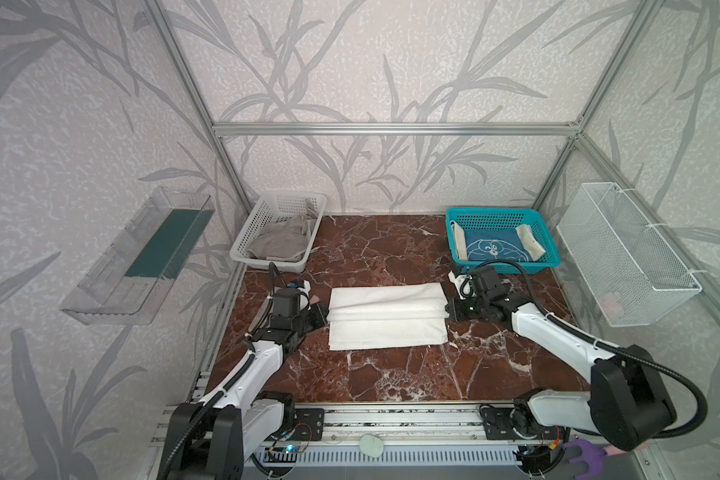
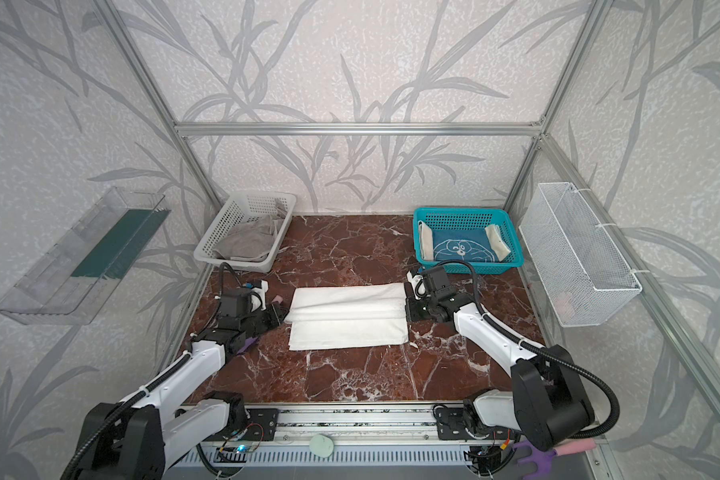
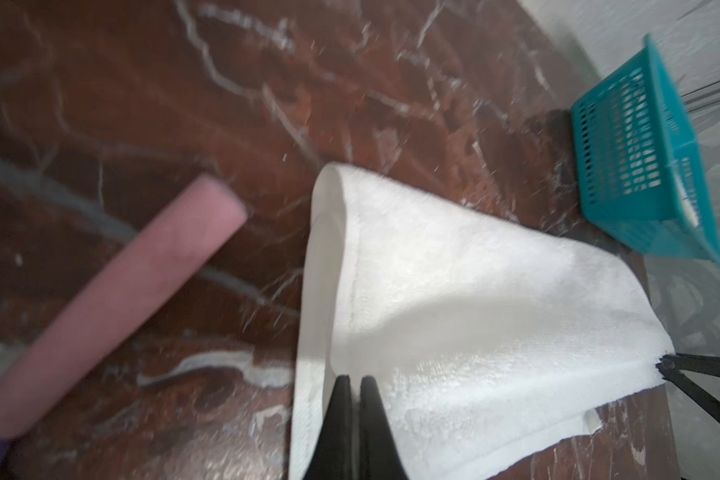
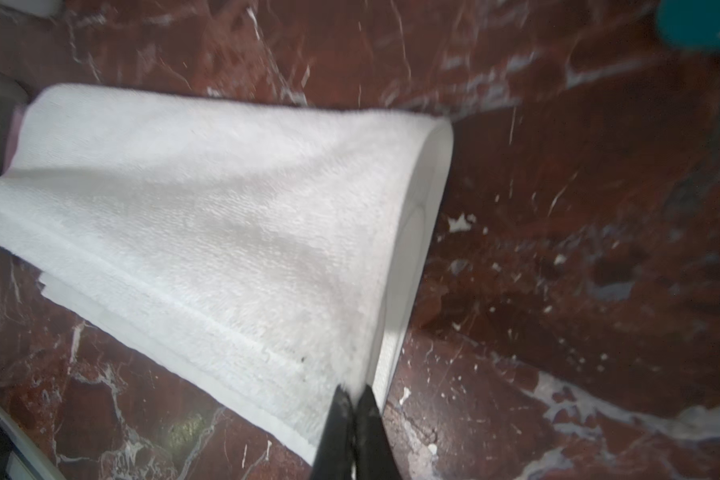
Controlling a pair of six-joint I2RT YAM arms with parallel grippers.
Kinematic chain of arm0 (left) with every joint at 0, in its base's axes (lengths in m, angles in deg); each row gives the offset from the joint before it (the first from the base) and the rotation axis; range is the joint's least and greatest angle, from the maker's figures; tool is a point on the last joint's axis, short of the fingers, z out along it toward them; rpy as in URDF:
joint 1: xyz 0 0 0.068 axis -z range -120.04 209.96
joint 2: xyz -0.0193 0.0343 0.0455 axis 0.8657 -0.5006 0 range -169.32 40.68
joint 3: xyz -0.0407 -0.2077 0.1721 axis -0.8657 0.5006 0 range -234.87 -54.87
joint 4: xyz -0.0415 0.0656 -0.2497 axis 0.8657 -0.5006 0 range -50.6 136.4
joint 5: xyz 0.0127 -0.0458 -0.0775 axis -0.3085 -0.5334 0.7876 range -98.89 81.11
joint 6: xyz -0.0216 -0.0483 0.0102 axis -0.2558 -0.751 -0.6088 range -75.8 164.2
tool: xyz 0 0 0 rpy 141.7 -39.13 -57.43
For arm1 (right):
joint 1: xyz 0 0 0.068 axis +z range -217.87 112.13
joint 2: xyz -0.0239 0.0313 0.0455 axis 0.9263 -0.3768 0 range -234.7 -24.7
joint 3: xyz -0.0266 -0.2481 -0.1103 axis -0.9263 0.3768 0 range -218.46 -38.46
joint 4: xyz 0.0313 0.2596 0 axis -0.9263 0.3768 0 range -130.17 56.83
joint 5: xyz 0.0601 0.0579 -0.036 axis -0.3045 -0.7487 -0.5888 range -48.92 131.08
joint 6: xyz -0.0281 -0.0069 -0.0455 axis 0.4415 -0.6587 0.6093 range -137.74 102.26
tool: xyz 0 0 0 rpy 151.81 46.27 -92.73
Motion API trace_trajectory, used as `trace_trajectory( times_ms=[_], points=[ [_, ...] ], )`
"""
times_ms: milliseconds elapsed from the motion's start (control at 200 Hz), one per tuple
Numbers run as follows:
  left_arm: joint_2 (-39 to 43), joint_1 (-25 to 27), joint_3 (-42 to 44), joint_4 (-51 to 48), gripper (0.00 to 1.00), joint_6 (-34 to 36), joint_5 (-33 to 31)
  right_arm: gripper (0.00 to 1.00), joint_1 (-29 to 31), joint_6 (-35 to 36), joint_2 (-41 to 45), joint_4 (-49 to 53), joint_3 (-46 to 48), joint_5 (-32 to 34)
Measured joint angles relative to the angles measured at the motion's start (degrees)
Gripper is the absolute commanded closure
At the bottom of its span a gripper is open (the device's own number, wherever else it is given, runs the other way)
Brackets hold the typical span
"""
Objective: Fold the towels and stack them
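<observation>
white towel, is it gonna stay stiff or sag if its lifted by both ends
Probably floppy: the white towel curls over in a soft loop where the left tool and right tool pinch it. It would likely sag in the middle, being held only at its two ends. Its terry pile looks grippy, so it should not slip easily.

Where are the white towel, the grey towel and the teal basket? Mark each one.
white towel [image 1: 387, 334]: in a top view, on its flat near layer.
grey towel [image 1: 275, 245]: in a top view, on its crumpled middle.
teal basket [image 1: 495, 218]: in a top view, on its far wall.
</observation>
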Motion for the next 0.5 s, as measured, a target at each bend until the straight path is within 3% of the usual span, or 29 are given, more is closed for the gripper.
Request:
trace_trajectory(
  times_ms=[215,500],
  points=[
    [0.04,0.35,0.66,-3.85,1.00,-0.42,0.07,1.00,0.13,-1.86,-5.22,0.42,2.16,-2.80],
    [4.90,0.39,-3.61,-9.94,1.00,-0.61,-0.46,1.00,0.13,-1.66,0.63,6.75,-3.28,-2.16]
  ],
)
